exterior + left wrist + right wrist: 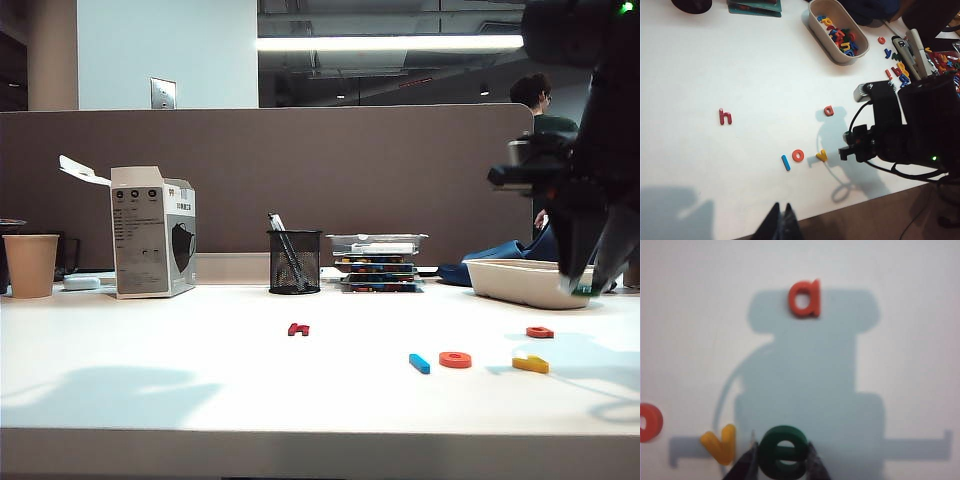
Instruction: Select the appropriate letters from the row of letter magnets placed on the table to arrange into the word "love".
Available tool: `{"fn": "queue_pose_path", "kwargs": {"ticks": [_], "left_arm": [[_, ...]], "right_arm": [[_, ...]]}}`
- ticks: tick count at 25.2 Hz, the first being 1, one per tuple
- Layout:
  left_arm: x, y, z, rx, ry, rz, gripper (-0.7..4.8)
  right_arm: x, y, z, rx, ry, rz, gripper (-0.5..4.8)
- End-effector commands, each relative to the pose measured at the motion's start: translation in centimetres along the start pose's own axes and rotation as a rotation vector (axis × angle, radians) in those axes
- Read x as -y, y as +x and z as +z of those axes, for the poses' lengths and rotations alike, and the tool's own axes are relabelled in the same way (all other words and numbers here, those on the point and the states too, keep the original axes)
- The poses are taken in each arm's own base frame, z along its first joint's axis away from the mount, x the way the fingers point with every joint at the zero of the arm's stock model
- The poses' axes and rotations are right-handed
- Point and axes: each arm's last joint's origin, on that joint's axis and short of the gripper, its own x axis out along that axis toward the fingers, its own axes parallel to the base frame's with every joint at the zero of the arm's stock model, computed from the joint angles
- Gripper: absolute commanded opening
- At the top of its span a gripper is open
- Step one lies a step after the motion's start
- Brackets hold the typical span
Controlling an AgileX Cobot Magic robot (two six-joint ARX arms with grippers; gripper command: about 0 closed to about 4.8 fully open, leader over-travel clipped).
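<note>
White table [200, 370], smooth, dark grey-brown front edge. Landmark: the orange o [455, 359].

Exterior view, left to right: paper cup [31, 265] far left at the back; open carton [152, 243] beside it; mesh pen pot [295, 262] back centre; stack of flat boxes [377, 262] just right of the pot. Dark red h [298, 329] lies alone, well left of the o. Blue l [419, 363] just left of the o, yellow v [531, 364] just right of it, red-orange a [540, 332] right of the o and behind the v. White tray [525, 283] stands well behind the o, to its right. The right arm, black, hangs above the table right of the o and blocks part of the tray and partition.

Right gripper [585, 287]: a sliver of green shows at its tip in the exterior view. Right wrist view settles it: right gripper [782, 460] has its fingers [747, 462] partly closed, pinching the green e [784, 451] by its two sides. The e appears there just beside the v [720, 443], on the side away from the o [649, 422]; it is held clear of the table. The a [805, 298] lies apart, in the arm's shadow.

Left wrist view alone shows the tray [837, 31] full of mixed letters, more loose letters beyond it, and h [725, 116], l [785, 162], o [798, 155], v [822, 155], a [828, 110] from above. The e is hidden there by the right arm. Left gripper [780, 225]: dark fingertips close together, nothing between them, over the table edge nearest the o.
</note>
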Motion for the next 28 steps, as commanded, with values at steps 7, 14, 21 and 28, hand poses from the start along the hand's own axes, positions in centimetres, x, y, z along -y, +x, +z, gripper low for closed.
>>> {"fn": "queue_pose_path", "kwargs": {"ticks": [7,14,21,28], "left_arm": [[0.0,-0.2,0.1,0.008,-0.002,-0.007,-0.05],[0.0,-0.2,0.1,0.008,-0.002,-0.006,-0.05],[0.0,-0.2,0.1,0.009,-0.002,-0.007,-0.05],[0.0,-0.2,0.1,0.008,-0.002,-0.007,-0.05]], "right_arm": [[0.2,1.9,-1.8,0.006,-0.003,0.040,1.04],[0.2,2.9,-2.0,0.000,-0.002,0.037,1.04],[0.1,3.9,-2.2,-0.036,-0.005,0.026,1.04],[0.2,3.9,-2.4,-0.058,-0.008,0.020,1.04]]}}
